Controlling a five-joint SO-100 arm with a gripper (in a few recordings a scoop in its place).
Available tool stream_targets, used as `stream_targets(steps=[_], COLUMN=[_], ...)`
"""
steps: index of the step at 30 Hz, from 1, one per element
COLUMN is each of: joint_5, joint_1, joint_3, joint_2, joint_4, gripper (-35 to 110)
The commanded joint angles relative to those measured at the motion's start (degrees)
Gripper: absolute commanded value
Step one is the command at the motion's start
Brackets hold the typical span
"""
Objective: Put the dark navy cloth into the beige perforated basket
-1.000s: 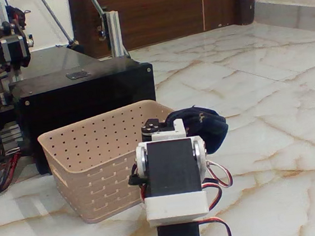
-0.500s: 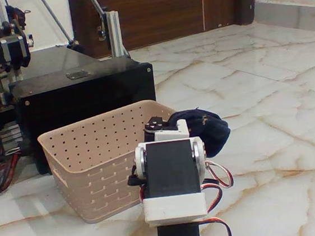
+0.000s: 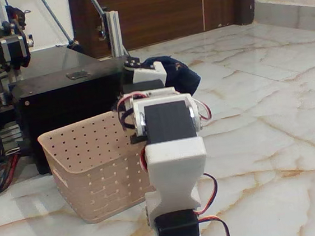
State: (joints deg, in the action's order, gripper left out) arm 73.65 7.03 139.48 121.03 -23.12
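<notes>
- Your gripper (image 3: 158,71) is now up high, above and behind the basket's (image 3: 90,176) far right corner; a second ago it sat low beside the basket's right wall, close to the floor.
- The cloth (image 3: 176,73) came up with it. It hangs clear of the floor, to the right of the basket and above its rim, with the black box (image 3: 77,101) behind and to its left.
- The fingers themselves are hidden behind the wrist block and the fabric, so you cannot read their gap directly. Because the cloth rose with the arm and stays bunched against the gripper, I judge the jaws are closed on it.
- The arm (image 3: 170,161) has straightened a good deal compared with half a second ago; its upper link now covers the basket's right end in this view.
- What that means: the pick looks done and the lift has cleared the rim, so the carry is the step in hand.
- The cloth still seems to sit to the right of the basket's opening rather than over it. You will likely need to swing left, toward the basket's middle, before letting go.
- Watch the loose edge drooping off the cloth's right side; it could catch on the rim if you drop too near the corner.
- The basket has not shifted; it stands in front of the box as before.
</notes>
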Motion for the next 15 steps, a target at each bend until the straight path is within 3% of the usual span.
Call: stream_targets(steps=[1, 15], joint_5=[-2.0, -22.6], joint_1=[1.1, 8.1], joint_3=[-7.2, -61.5], joint_2=[-2.1, -40.3], joint_4=[2.7, 27.8], gripper=[0, 0])
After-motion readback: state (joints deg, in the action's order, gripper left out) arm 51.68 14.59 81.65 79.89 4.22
